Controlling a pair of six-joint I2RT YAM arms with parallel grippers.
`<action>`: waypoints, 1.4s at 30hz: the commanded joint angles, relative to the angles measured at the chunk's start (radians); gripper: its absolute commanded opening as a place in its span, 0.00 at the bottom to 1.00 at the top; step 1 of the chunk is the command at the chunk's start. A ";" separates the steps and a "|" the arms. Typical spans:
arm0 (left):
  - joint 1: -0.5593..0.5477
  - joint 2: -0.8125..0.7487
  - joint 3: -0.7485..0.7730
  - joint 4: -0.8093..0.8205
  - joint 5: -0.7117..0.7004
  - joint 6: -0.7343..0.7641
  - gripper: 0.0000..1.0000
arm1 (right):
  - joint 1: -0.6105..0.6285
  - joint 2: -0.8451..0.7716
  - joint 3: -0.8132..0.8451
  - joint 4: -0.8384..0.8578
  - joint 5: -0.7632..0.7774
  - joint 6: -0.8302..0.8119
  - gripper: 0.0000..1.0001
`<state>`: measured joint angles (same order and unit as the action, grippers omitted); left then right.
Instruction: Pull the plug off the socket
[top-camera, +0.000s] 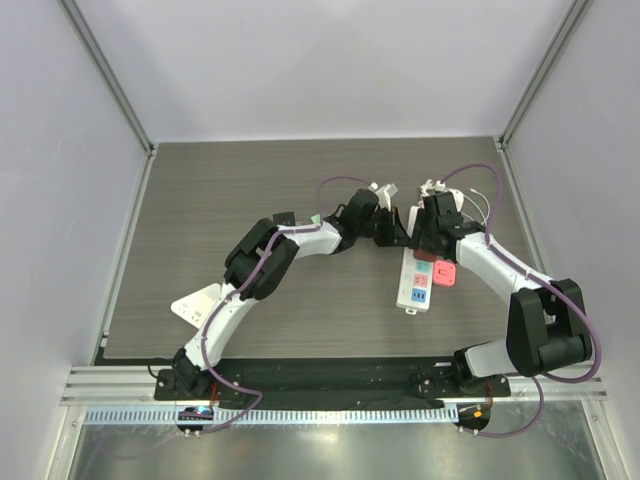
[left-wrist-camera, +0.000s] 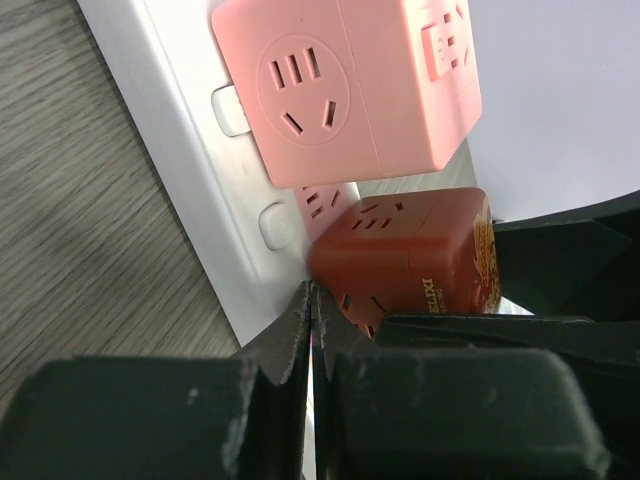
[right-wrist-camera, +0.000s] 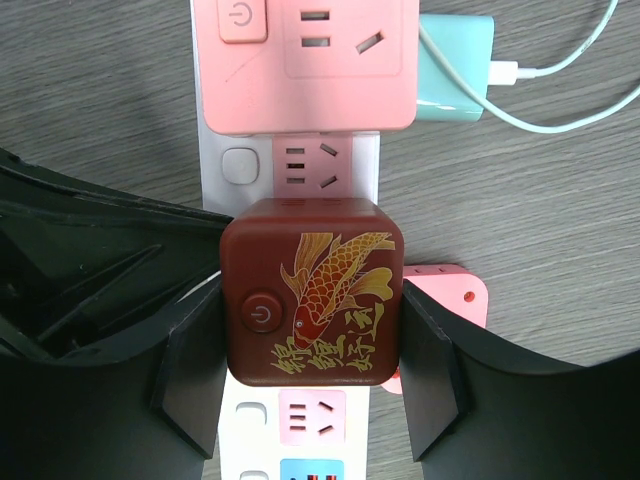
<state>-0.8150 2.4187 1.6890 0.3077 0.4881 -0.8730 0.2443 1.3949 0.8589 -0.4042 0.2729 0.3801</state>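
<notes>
While the left gripper (left-wrist-camera: 310, 325) has its fingers pinched together on nothing, tips at the white plastic power strip (left-wrist-camera: 185, 150), the right gripper (right-wrist-camera: 312, 375) clasps the dark red cube-shaped plug with a golden fish (right-wrist-camera: 312, 300) from both sides. The plug sits in the strip, next to a pink cube adapter (right-wrist-camera: 300, 60), on the dark wood-grain table (top-camera: 250, 200).

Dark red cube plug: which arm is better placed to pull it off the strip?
Right. The right gripper has a finger against each side of the dark red cube plug. The left gripper is shut, tips at the power strip beside it, gripping nothing.
</notes>
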 joint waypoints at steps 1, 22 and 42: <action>-0.021 0.019 0.009 -0.212 -0.080 0.078 0.00 | 0.001 -0.059 0.034 0.088 -0.046 0.005 0.01; -0.012 -0.001 0.026 -0.158 0.042 0.065 0.00 | 0.062 -0.223 0.092 -0.079 0.135 0.095 0.01; 0.272 -0.602 -0.695 0.390 -0.104 0.051 0.10 | 0.085 -0.145 0.104 -0.107 -0.400 0.106 0.01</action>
<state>-0.5568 1.9144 1.0523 0.5919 0.4808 -0.8906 0.3084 1.1614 0.9146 -0.5831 0.0616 0.4774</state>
